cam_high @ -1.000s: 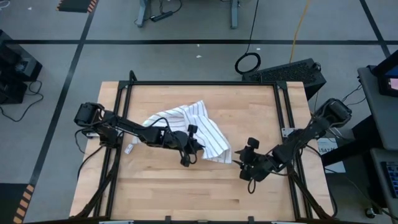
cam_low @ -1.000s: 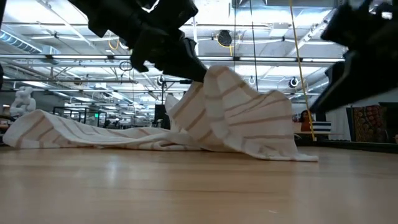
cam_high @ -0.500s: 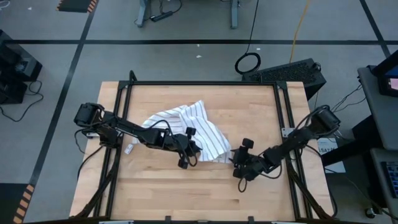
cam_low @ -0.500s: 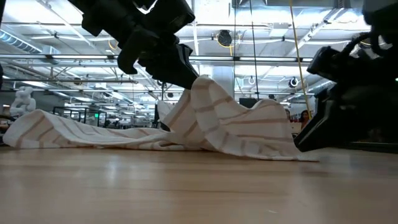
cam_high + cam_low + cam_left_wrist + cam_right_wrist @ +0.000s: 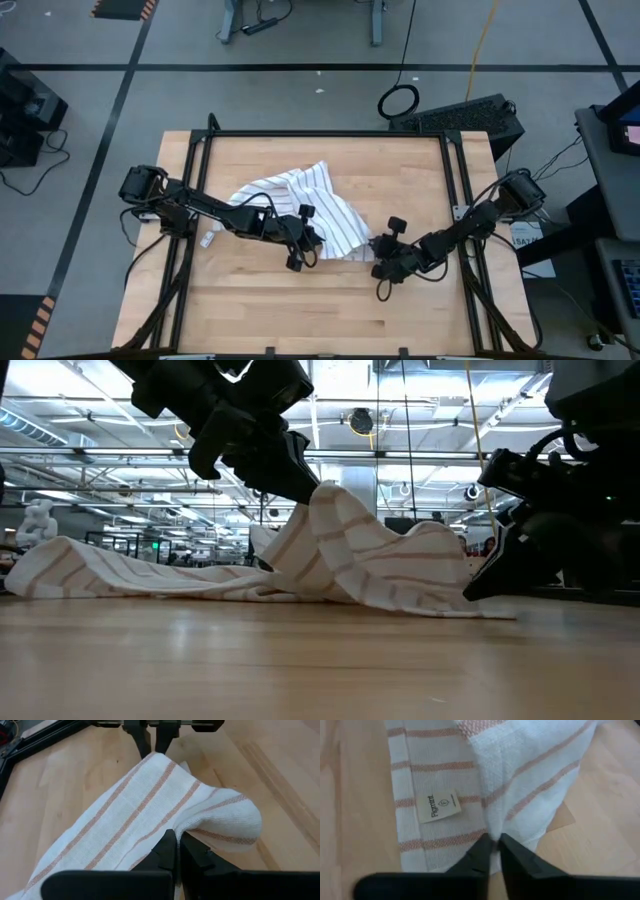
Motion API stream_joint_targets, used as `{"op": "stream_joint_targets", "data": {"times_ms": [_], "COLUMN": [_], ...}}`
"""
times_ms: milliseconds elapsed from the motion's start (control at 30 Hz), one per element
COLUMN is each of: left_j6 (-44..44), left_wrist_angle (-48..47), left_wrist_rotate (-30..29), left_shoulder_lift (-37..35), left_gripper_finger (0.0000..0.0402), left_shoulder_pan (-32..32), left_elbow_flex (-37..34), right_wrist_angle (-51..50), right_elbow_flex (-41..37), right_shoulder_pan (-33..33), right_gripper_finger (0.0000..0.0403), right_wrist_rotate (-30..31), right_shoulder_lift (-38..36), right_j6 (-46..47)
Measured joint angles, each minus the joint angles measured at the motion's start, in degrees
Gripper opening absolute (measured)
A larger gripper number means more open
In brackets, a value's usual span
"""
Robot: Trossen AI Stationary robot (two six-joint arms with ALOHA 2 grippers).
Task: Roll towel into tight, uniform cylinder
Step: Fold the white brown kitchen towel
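Tabletop (image 5: pixel 330 310): towel (image 5: pixel 300 195) pinched in left jaws (crumpled).

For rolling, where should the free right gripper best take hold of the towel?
Probably the towel's near corner beside the right gripper, approached low from the right edge of the table. That edge lies flat and exposed, while the left gripper pinches a raised fold mid-cloth.

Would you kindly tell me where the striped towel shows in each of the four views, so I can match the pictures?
High view: the towel lies crumpled mid-table.
Low view: it humps up at centre.
Left wrist view: it fills the middle.
Right wrist view: it fills the upper part, label showing.
Shared landmark: the left gripper pinching its fold.
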Motion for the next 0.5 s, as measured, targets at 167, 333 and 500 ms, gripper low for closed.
{"op": "stream_joint_targets", "data": {"times_ms": [167,333,500], "left_j6": [-0.13,-0.29,-3.70], "left_wrist_angle": [-0.05,-0.36,-0.52], "left_wrist_rotate": [0.00,-0.02,-0.36], "left_shoulder_lift": [0.00,0.00,0.00], "left_gripper_finger": [0.0013,0.0013,0.0013], "left_shoulder_pan": [0.00,0.00,0.00], "left_elbow_flex": [0.00,0.00,0.00], "right_wrist_angle": [-2.47,-6.29,-10.17], "right_elbow_flex": [1.01,2.48,4.09], "right_shoulder_pan": [0.41,1.01,1.01], "right_gripper_finger": [0.0011,0.0003,0.0004], "right_wrist_rotate": [-3.50,-8.04,-13.12], "right_shoulder_lift": [-2.15,-5.14,-6.01], "right_j6": [0.25,0.54,1.04]}}
